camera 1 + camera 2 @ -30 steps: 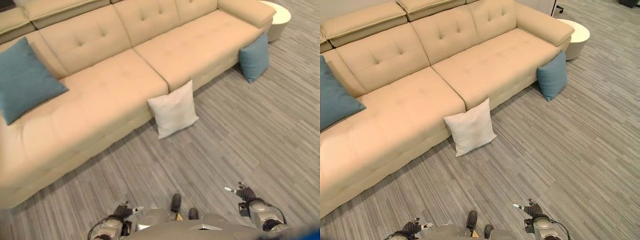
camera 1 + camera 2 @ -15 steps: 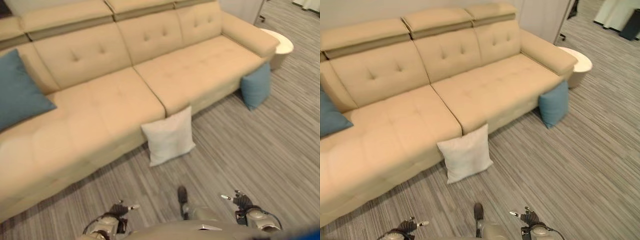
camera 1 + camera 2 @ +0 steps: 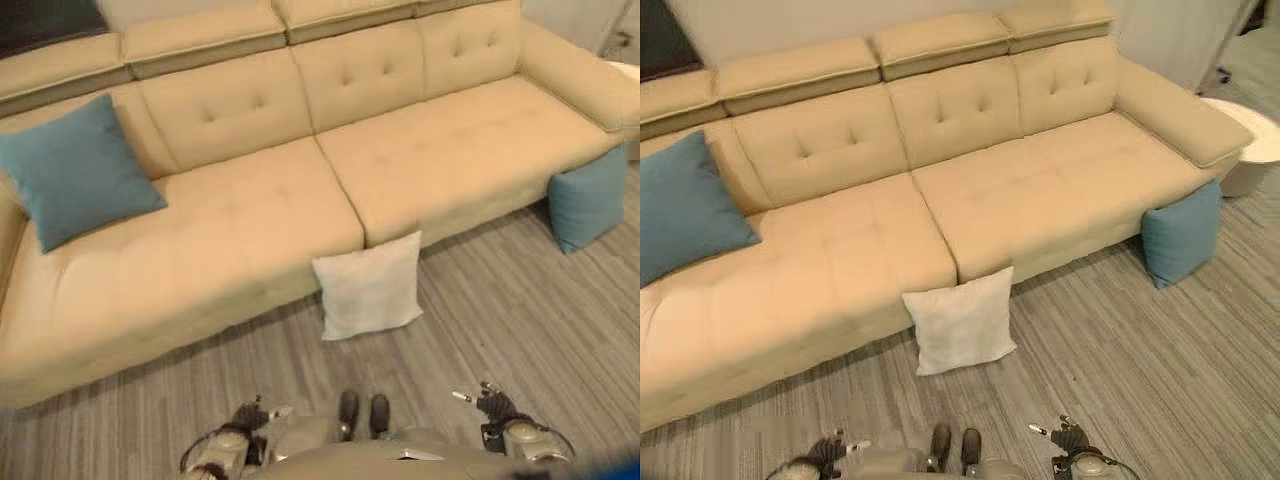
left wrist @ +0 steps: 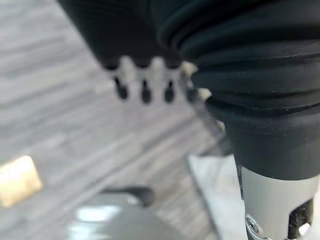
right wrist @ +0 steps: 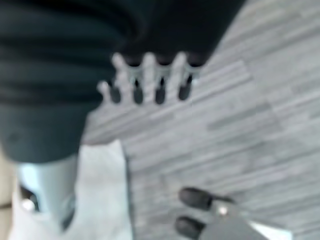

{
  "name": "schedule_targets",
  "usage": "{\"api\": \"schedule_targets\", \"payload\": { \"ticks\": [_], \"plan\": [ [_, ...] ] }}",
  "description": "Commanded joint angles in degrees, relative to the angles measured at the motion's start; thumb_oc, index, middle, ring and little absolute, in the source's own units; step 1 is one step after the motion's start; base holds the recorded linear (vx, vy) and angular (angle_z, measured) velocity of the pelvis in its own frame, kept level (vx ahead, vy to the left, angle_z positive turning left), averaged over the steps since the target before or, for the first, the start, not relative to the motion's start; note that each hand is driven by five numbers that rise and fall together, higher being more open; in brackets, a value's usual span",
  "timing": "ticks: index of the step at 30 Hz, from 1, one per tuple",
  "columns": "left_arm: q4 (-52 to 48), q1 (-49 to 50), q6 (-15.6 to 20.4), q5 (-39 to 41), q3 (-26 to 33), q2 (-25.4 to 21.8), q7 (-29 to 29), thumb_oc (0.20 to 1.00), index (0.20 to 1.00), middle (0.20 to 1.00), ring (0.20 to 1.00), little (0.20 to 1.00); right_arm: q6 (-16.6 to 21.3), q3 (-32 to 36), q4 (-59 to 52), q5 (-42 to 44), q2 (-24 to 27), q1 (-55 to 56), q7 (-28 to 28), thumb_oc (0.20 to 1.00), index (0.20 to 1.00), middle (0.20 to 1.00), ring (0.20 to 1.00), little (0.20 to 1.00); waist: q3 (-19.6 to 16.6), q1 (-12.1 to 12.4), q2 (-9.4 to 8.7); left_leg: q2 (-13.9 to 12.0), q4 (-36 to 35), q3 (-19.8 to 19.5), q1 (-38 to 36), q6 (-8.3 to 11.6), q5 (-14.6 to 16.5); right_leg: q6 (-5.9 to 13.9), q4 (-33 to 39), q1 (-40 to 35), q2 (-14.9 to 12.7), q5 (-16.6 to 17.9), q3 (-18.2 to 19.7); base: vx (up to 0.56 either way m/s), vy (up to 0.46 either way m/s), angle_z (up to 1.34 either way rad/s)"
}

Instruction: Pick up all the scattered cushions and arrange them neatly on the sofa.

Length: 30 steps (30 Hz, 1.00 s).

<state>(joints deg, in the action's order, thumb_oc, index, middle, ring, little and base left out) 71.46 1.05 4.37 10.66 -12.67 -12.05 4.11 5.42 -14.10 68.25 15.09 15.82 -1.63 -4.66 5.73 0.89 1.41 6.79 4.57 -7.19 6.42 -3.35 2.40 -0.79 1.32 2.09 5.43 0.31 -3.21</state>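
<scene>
Three cushions are in play. A white cushion [image 3: 369, 286] leans against the sofa [image 3: 260, 220] front on the floor [image 3: 1120, 360], straight ahead of both hands and nearer than half a second ago, the whole view having shifted as the robot squared up to it. One blue cushion [image 3: 76, 171] already sits on the seat, far beyond the left hand [image 3: 232, 445]; another blue cushion [image 3: 1183, 233] stands on the floor by the sofa's end, well out past the right hand [image 3: 1072, 442]. Both hands hang low with fingers straight and apart, empty. Judging by that approach, the white cushion is probably the first pickup; nothing is grasped yet.
</scene>
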Motion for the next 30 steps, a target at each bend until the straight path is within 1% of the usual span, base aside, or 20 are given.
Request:
{"api": "schedule_targets", "payload": {
  "ticks": [1,2,3,4,6,7,9,10,11,13,15,16,17,18,19,20,21,24,28,30],
  "plan": [
    [1.53,-4.17,0.75,1.36,1.04,-0.68,0.01,1.0,1.0,1.0,1.0,1.0,1.19,1.3,-1.52,-0.38,1.59,-2.25,-0.06,1.0,1.0,1.0,1.0,1.0,0.47,1.77,-2.13,0.3,-8.25,-2.03,-7.84,3.2,-4.0,5.56,-9.11,-0.77,-3.95,-3.39,4.64,0.14,0.133,-0.06],
    [1.39,-4.32,0.59,1.77,1.37,-0.98,0.02,1.0,1.0,1.0,1.0,1.0,1.19,1.34,-1.79,-0.32,1.28,-2.79,-0.03,1.0,1.0,1.0,1.0,1.0,1.16,2.08,-1.74,-0.02,-7.89,-1.54,-8.33,2.37,-3.26,6.38,-16.3,1.93,-4.89,-2.95,4.51,0.1,0.122,-0.07],
    [1.49,-4.51,0.55,1.77,1.39,-1.24,0.01,1.0,1.0,1.0,1.0,1.0,1.18,1.14,-1.8,-0.38,1.11,-3.14,0.01,1.0,1.0,1.0,1.0,1.0,1.67,2.0,-1.79,-0.09,-7.64,-1.65,-8.56,2.1,-3.03,6.66,-18.78,3.6,-4.99,-2.02,4.72,0.06,0.085,-0.12],
    [1.49,-4.52,0.55,1.77,1.4,-1.24,0.01,1.0,1.0,1.0,1.0,1.0,1.19,1.13,-1.79,-0.38,1.11,-3.16,0.01,1.0,1.0,1.0,1.0,1.0,1.66,2.03,-1.81,-0.08,-7.63,-1.62,-8.53,2.1,-3.03,6.66,-18.9,3.69,-5.0,-2.07,4.75,0.03,0.029,-0.1],
    [1.4,-5.02,0.62,2.07,1.16,-1.71,0.02,1.0,1.0,1.0,1.0,1.0,1.34,0.94,-1.91,-0.12,0.88,-3.58,-0.17,1.0,1.0,1.0,1.0,1.0,2.53,1.74,-1.68,-0.26,-7.16,-2.39,-8.98,1.6,-2.69,6.86,-23.54,6.03,-5.03,-0.46,5.4,0.06,0.023,0.15],
    [1.42,-5.18,0.63,1.97,1.11,-1.87,0.1,1.0,1.0,1.0,1.0,1.0,1.31,0.92,-1.8,-0.11,0.77,-3.56,-0.13,1.0,1.0,1.0,1.0,1.0,2.59,1.56,-1.61,-0.44,-7.02,-2.95,-9.25,1.61,-2.46,6.73,-23.98,7.02,-4.77,-0.35,6.15,0.11,0.0,0.15],
    [1.5,-5.35,0.7,1.98,1.03,-2.0,0.03,1.0,1.0,1.0,1.0,1.0,1.34,0.92,-1.82,0.02,0.74,-3.59,0.05,1.0,1.0,1.0,1.0,1.0,2.51,1.32,-1.57,-0.53,-7.07,-3.72,-9.72,1.72,-2.24,6.58,-22.44,7.64,-4.42,-0.52,7.06,0.11,-0.028,0.27],
    [1.37,-5.45,1.06,2.0,0.96,-2.16,0.01,1.0,1.0,1.0,1.0,1.0,1.34,0.79,-1.97,-0.12,1.01,-3.77,0.03,1.0,1.0,1.0,1.0,1.0,2.31,1.23,-1.5,-0.85,-7.83,-4.81,-10.69,2.14,-2.02,6.69,-17.39,8.53,-4.54,-0.19,7.53,0.2,-0.102,0.47],
    [1.78,-5.55,1.09,1.67,1.06,-2.24,0.06,1.0,1.0,1.0,1.0,1.0,1.37,0.79,-2.14,-0.09,1.09,-4.03,0.02,1.0,1.0,1.0,1.0,1.0,2.06,0.85,-2.15,-0.4,-7.98,-5.53,-11.26,2.49,-1.63,7.56,-11.37,9.95,-5.01,1.83,8.89,0.26,-0.124,0.39],
    [2.31,-5.51,1.25,1.45,1.26,-2.36,0.14,1.0,1.0,1.0,1.0,1.0,1.41,0.77,-2.48,0.09,1.15,-3.95,0.0,1.0,1.0,1.0,1.0,1.0,2.53,-0.01,-2.29,-0.51,-8.03,-6.91,-12.74,2.82,-0.85,8.84,-6.84,10.63,-4.36,4.23,11.61,0.2,-0.11,0.36],
    [2.87,-5.06,1.39,1.07,1.59,-2.49,-0.1,1.0,1.0,1.0,1.0,1.0,1.38,0.86,-2.5,0.1,0.97,-3.44,0.08,1.0,1.0,1.0,1.0,1.0,2.72,-0.56,-2.73,-0.57,-7.91,-8.04,-13.51,3.23,-0.48,9.77,-5.28,11.05,-4.02,5.28,12.76,0.14,-0.131,0.32],
    [3.07,-4.86,1.43,0.9,1.71,-2.51,-0.15,1.0,1.0,1.0,1.0,1.0,1.39,0.91,-2.61,0.05,0.93,-3.18,0.11,1.0,1.0,1.0,1.0,1.0,2.69,-0.66,-2.97,-0.67,-8.05,-8.43,-13.78,3.48,-0.4,9.88,-4.76,10.49,-4.37,5.52,12.49,0.14,-0.217,0.4],
    [3.17,-4.47,1.4,0.54,1.79,-2.34,-0.21,1.0,1.0,1.0,1.0,1.0,1.34,0.65,-2.66,-0.26,0.79,-2.88,0.24,1.0,1.0,1.0,1.0,1.0,1.96,-0.7,-3.4,-1.08,-8.7,-8.92,-13.99,4.03,-0.37,9.78,-3.24,9.1,-4.91,6.23,13.16,0.13,-0.221,0.49],
    [3.25,-4.45,1.27,0.32,1.77,-2.26,-0.2,1.0,1.0,1.0,1.0,1.0,1.39,0.52,-2.67,-0.35,0.71,-2.7,0.24,1.0,1.0,1.0,1.0,1.0,1.6,-0.78,-3.55,-1.62,-8.94,-9.17,-13.84,4.47,-0.66,9.5,-3.12,8.43,-4.65,6.19,14.07,0.13,-0.298,0.89],
    [3.25,-4.55,1.23,0.09,1.54,-2.13,-0.33,1.0,1.0,1.0,1.0,1.0,1.34,0.73,-2.67,-0.27,1.13,-2.27,0.24,1.0,1.0,1.0,1.0,1.0,1.05,-0.82,-3.49,-3.03,-9.26,-9.35,-13.05,5.66,-1.08,8.96,-3.04,7.74,-4.79,5.39,13.15,0.06,-0.182,0.82],
    [3.24,-4.54,1.22,0.09,1.53,-2.13,-0.33,1.0,1.0,1.0,1.0,1.0,1.34,0.73,-2.67,-0.27,1.14,-2.26,0.24,1.0,1.0,1.0,1.0,1.0,1.02,-0.89,-3.47,-3.05,-9.26,-9.42,-13.03,5.67,-1.07,8.95,-3.05,7.75,-4.79,5.37,13.08,0.06,-0.197,0.7],
    [3.01,-4.64,1.19,0.13,1.27,-2.03,-0.27,1.0,1.0,1.0,1.0,1.0,1.38,0.77,-2.91,-0.1,1.36,-2.18,0.19,1.0,1.0,1.0,1.0,1.0,0.99,-0.95,-3.3,-3.61,-9.19,-9.68,-12.58,6.2,-1.34,8.69,-3.35,7.64,-4.72,5.01,12.59,0.04,-0.126,0.22],
    [2.26,-5.52,1.04,0.15,-0.16,-1.66,-0.34,1.0,1.0,1.0,1.0,1.0,1.59,1.22,-3.53,0.82,2.15,-1.49,-0.01,1.0,1.0,1.0,1.0,1.0,1.22,-1.74,-3.36,-5.28,-7.41,-9.8,-10.82,7.49,-1.16,7.21,-4.0,6.48,-4.35,2.86,10.26,0.04,-0.197,0.36],
    [1.5,-6.44,1.16,0.09,-1.54,-1.4,-0.28,1.0,1.0,1.0,1.0,1.0,1.61,1.62,-3.49,1.53,2.52,-1.06,0.04,1.0,1.0,1.0,1.0,1.0,1.46,-2.46,-3.71,-5.72,-6.32,-8.51,-9.89,7.67,-1.07,6.7,-4.25,5.96,-4.61,2.08,8.66,0.01,-0.072,0.66],
    [1.08,-7.14,1.14,0.25,-2.28,-1.26,-0.34,1.0,1.0,1.0,1.0,1.0,1.5,2.07,-3.25,2.24,2.64,-1.02,-0.28,1.0,1.0,1.0,1.0,1.0,1.52,-2.64,-3.64,-6.19,-7.76,-5.9,-8.8,7.48,-2.79,6.7,-3.98,5.48,-4.91,2.0,8.12,0.02,0.008,0.29]
  ]
}}
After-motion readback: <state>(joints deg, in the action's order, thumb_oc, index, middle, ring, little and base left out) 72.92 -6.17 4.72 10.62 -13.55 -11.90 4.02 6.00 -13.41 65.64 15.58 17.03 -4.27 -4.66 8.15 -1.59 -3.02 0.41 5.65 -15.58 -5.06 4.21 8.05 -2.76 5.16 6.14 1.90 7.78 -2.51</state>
